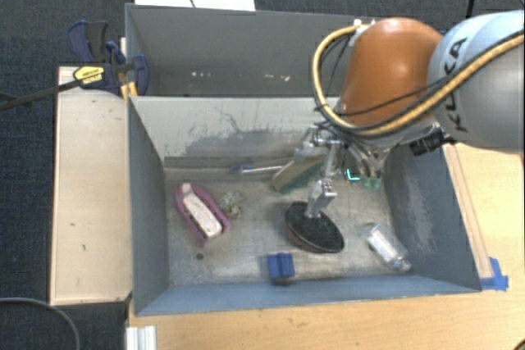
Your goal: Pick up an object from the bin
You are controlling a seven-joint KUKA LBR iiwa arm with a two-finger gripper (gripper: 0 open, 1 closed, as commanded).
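Observation:
My gripper hangs low in the middle right of the bin, under the orange wrist cover. Its metal tip stands just above the back edge of a black oval disc that lies flat on the bin floor. Right beside the gripper, to its left, lies a green and tan brush-like thing with a thin handle pointing left. I cannot tell whether the gripper touches either thing.
A pink and purple thing lies at the left, with a small grey lump beside it. A blue block sits at the front wall. A clear little bottle lies at the front right.

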